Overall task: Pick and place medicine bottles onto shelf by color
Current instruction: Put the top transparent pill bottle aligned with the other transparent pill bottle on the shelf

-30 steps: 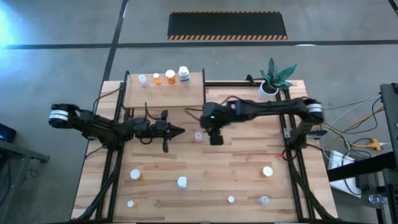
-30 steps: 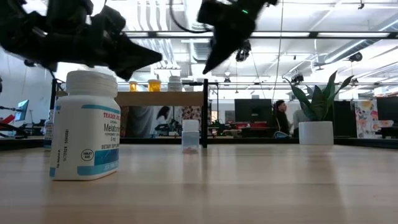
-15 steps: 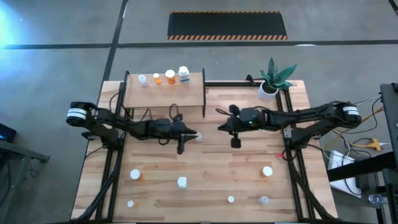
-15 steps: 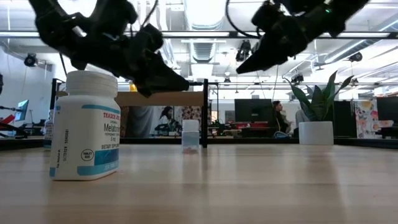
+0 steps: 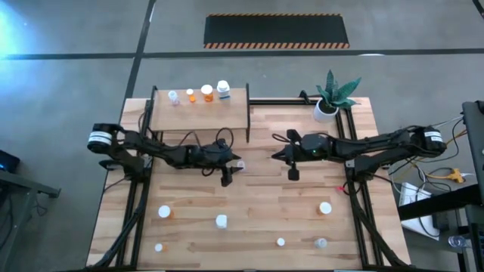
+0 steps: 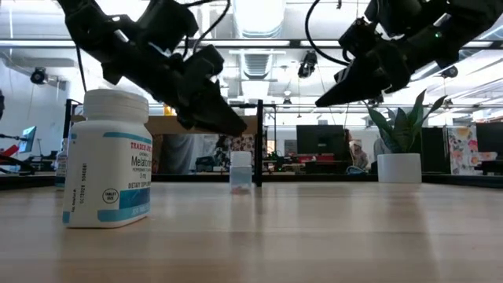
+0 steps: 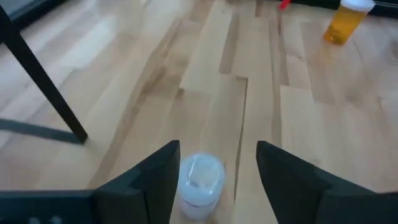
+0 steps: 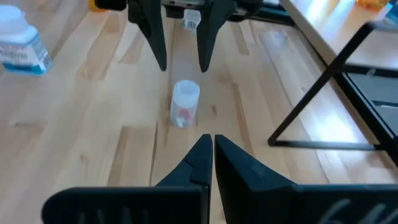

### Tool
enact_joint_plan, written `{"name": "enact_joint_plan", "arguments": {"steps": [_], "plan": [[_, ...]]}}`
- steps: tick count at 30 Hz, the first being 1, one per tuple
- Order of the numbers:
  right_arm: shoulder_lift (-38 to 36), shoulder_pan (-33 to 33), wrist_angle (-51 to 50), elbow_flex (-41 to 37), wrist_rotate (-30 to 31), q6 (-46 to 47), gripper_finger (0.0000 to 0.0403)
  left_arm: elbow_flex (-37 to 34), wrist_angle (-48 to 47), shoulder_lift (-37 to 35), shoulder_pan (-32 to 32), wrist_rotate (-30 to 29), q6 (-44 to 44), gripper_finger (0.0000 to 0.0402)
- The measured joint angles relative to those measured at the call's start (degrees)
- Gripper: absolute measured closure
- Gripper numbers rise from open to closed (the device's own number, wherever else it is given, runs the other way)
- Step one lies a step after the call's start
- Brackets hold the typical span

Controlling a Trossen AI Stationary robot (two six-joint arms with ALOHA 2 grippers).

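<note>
- The left gripper (image 7: 214, 171) is right at the small clear bottle (image 7: 199, 183). Its jaws are spread wide and hold nothing.
- The clear bottle stands up straight on the wooden surface (image 5: 265, 204), near its middle. It sits just inside the gap between the two left fingers (image 7: 146, 180), close to one of them. From this arm's own camera it is not clear if that finger touches it.
- I think the left gripper only has to slide a bit more around the bottle and then squeeze.
- The right gripper (image 8: 208, 155) is on the other side of the bottle, well apart from it. Its jaws are pressed together and hold nothing. So the left arm is the nearer one.
- Farther back is the shelf (image 5: 200, 113). A few bottles already stand in a row along its far edge.
</note>
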Motion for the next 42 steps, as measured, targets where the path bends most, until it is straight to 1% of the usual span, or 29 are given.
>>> {"name": "enact_joint_plan", "arguments": {"steps": [11, 16, 20, 26, 29, 31, 33, 36, 39, 42], "plan": [[0.02, -0.09, 1.30, -0.76, -0.02, -1.89, 0.0394, 1.17, 0.07, 5.01, -0.02, -0.19, -0.45, 0.0200], [0.04, -0.09, 1.22, -0.76, -0.02, -1.95, 0.0394, 1.49, 0.04, 6.66, 0.00, -1.70, -0.18, 0.0204], [0.04, -0.09, 1.25, -0.76, -0.02, -1.94, 0.0394, 1.49, 0.78, 7.25, 0.00, -1.73, -0.12, 0.0225], [0.04, -0.09, 1.22, -0.76, -0.02, -1.94, 0.0394, 1.51, 2.39, 7.94, 0.00, -1.81, 1.73, 0.0277], [0.04, -0.09, 1.19, -0.76, -0.02, -1.81, 0.0394, 1.58, 3.06, 7.65, 0.03, -1.89, 3.00, 0.0288], [0.04, -0.09, 1.18, -0.76, -0.02, -1.55, 0.0394, 1.55, 2.67, 6.25, 0.07, -2.08, 3.72, 0.0288], [0.07, -0.09, 1.16, -0.77, -0.02, -1.53, 0.0394, 1.66, 0.17, 3.03, 0.09, -2.65, 3.90, 0.0286], [0.07, -0.09, 0.98, -0.78, -0.04, -1.47, 0.0394, 2.61, -8.53, -3.92, 0.09, -5.64, 3.76, 0.0281], [0.07, -0.09, 0.93, -0.80, -0.07, -1.49, 0.0394, 4.11, -20.34, -12.62, 0.09, -10.65, 1.42, 0.0280], [0.07, -0.09, 0.95, -0.86, -0.09, -1.51, 0.0394, 5.05, -30.28, -21.61, 0.09, -17.98, -3.34, 0.0280]]}}
